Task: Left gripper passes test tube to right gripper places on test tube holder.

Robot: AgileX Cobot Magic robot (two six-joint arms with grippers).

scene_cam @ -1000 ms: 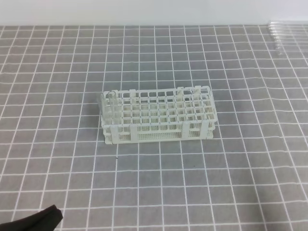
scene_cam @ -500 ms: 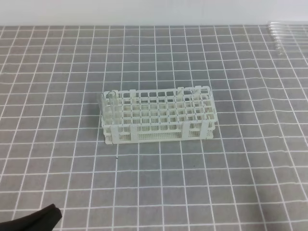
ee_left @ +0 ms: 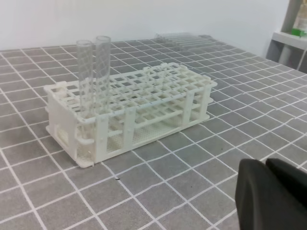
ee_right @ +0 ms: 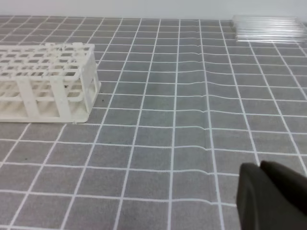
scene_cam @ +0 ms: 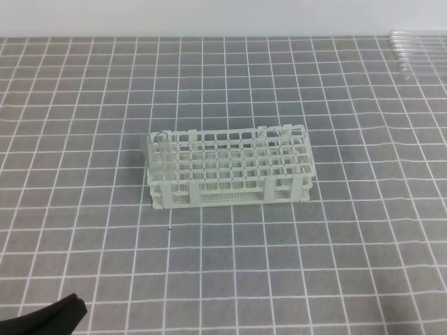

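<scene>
Here the left gripper sits low at the near left corner of the table, its dark fingers pressed together on nothing. The right gripper shows only in its own wrist view, likewise closed and empty, at the near right.

Outward from both, the holder stands mid-table with its long side running left to right. Two clear tubes already stand upright in its left end, side by side.

Other tubes lie flat as a small group at the far right corner of the mat, well apart from the holder. Their long axes run roughly left to right, parallel to the far edge. Which single tube is meant to be fetched cannot be told; those in the group overlap and are nearly invisible.

The relation that matters is this: the upright tubes stand a short way from the left gripper, at its end of the holder. The flat group lies straight ahead of the right gripper, which is clearly the nearer arm. Since the task has the left one pick first, how far it must travel depends on which tube is meant; wherever that is, I judge it must then open across a tube's width.
</scene>
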